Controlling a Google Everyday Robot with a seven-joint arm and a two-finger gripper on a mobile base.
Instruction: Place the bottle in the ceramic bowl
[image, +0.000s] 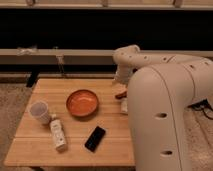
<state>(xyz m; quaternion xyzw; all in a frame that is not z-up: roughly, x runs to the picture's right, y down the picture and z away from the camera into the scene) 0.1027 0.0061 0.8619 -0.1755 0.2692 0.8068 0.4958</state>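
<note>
— Where's your gripper (122, 101)?
— You've got it raised over the far right part of the table (30, 150). Spread or pinched, I cannot tell.
— And the bottle (58, 134)?
— Lying well left of the gripper and nearer the camera, in front of the ceramic bowl (82, 103), between the cup (40, 111) and the phone (95, 138).

Pincer (122, 101) — apparently raised, under bent arm (150, 62)
</note>
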